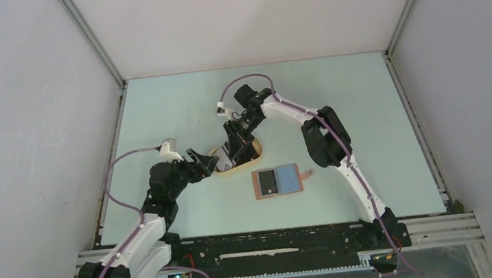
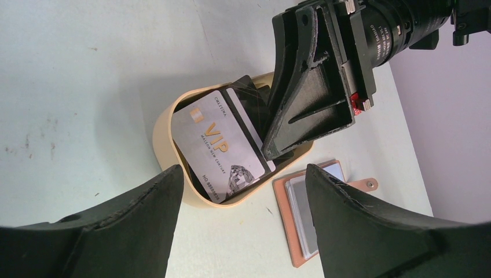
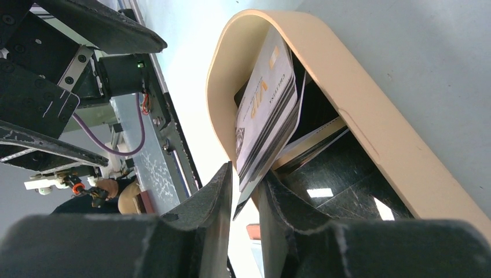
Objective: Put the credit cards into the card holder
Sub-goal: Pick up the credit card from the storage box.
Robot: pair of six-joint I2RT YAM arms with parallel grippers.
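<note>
Several credit cards stand as a stack in the tan oval tray (image 3: 370,133), a silver VIP card (image 2: 217,145) on the outside. My right gripper (image 3: 246,174) reaches down into the tray (image 1: 253,157) and is closing on the stack's edge (image 3: 266,110). More dark cards lie on the tray floor. The card holder (image 1: 279,180) lies open on the table, right of and nearer than the tray, with a card (image 2: 304,202) in its pocket. My left gripper (image 2: 243,169) is open and holds nothing, hovering just left of the tray (image 2: 165,124).
The two grippers are close together at the tray, the right gripper (image 1: 236,152) just right of the left gripper (image 1: 208,162). White walls enclose the pale green table on three sides. The arm bases and a black rail line the near edge.
</note>
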